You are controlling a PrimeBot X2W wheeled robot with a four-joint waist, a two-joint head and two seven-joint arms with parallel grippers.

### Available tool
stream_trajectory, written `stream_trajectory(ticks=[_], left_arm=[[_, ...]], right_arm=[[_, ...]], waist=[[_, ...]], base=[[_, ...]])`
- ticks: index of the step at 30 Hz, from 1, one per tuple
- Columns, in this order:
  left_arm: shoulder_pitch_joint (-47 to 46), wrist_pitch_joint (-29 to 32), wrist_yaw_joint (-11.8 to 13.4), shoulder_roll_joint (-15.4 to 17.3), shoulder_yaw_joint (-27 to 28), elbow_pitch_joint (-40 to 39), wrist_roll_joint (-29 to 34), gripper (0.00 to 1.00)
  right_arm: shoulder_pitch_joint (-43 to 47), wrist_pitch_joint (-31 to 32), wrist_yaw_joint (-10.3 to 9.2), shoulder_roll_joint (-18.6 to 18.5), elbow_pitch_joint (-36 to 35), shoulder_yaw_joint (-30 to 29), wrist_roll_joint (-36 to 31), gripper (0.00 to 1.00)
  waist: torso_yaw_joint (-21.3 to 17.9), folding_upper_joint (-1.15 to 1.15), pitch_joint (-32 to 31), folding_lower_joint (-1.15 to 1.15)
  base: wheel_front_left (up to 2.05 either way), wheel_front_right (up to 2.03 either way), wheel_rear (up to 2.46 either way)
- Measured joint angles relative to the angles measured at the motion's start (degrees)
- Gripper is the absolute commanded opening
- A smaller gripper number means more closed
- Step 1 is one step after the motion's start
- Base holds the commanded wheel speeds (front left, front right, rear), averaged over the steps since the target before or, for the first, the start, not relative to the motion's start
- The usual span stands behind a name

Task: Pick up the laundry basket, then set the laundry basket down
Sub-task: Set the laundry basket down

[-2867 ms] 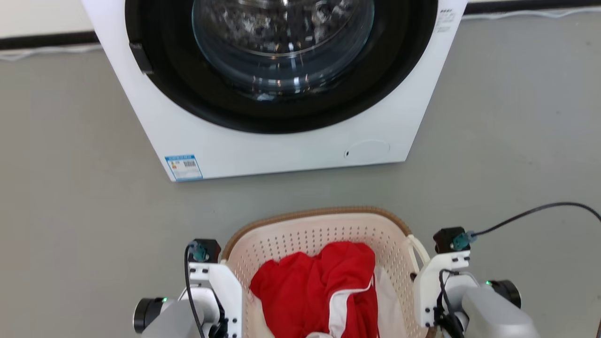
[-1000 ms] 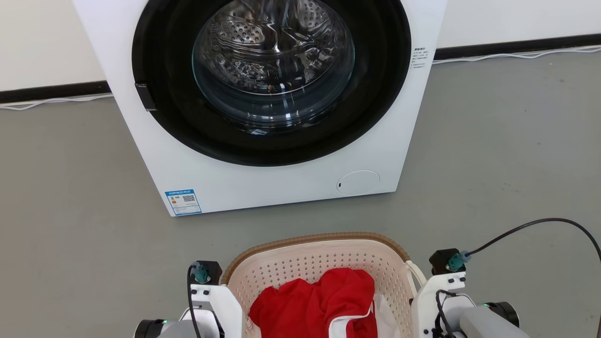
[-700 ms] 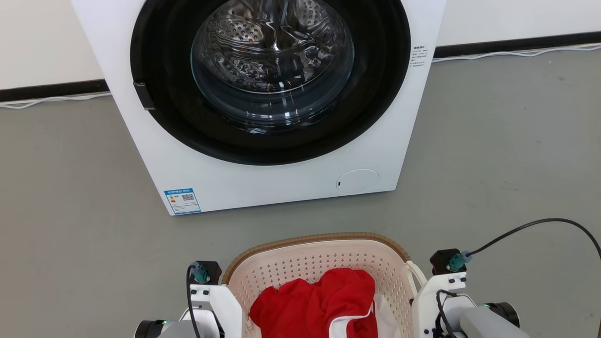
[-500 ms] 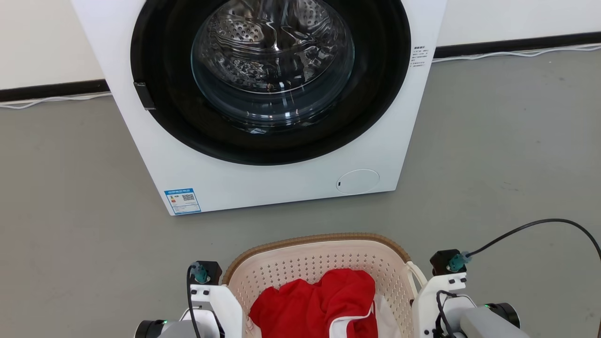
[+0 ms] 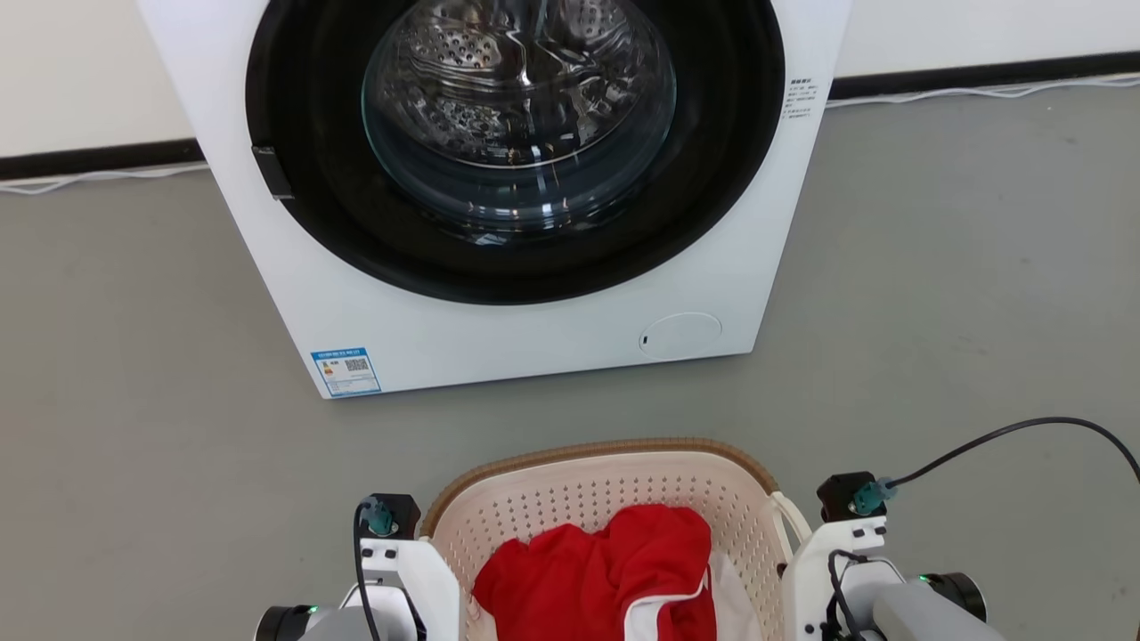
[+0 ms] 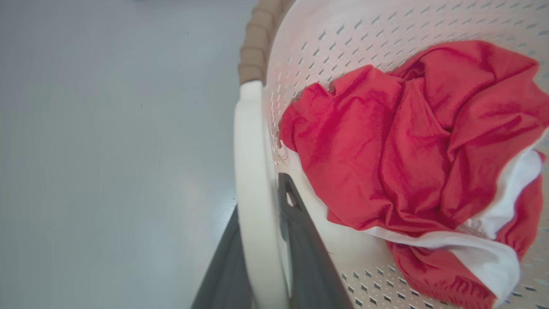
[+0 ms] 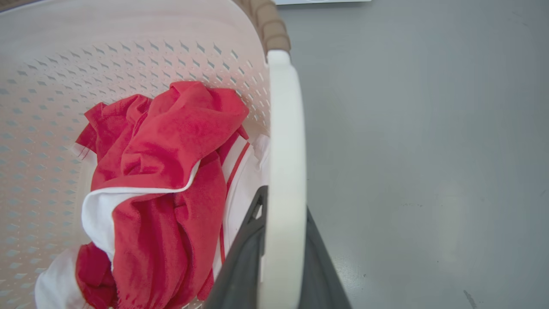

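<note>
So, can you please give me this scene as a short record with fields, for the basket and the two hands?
laundry basket: in front of the washing machine, apart from it
contents: red and white clothes
left hand: shut on the left handle, one finger each side
right hand: shut on the right handle, likewise
lifted or resting: cannot tell

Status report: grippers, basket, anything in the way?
Left gripper shut on left handle, right gripper shut on right handle. Laundry basket holds red-and-white clothes. Washing machine stands ahead, apart from basket.
</note>
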Motion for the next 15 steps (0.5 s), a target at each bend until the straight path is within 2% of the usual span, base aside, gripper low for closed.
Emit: stream_trajectory(ticks=[8,15], left_arm=[[-2.7,-2.4,0.7,0.3,0.0,-0.1,0.0,0.00],[-7.9,-6.4,1.3,1.1,0.0,-0.1,0.1,0.00]], right_arm=[[-2.6,-3.9,0.00,0.1,0.2,-0.2,-0.2,0.00],[-6.6,-9.0,0.00,0.1,0.0,-0.7,-0.5,0.00]], waist=[[0.1,0.00,3.5,0.00],[0.6,0.00,10.5,0.00]], base=[[0.00,0.00,0.00],[0.00,0.00,0.00]])
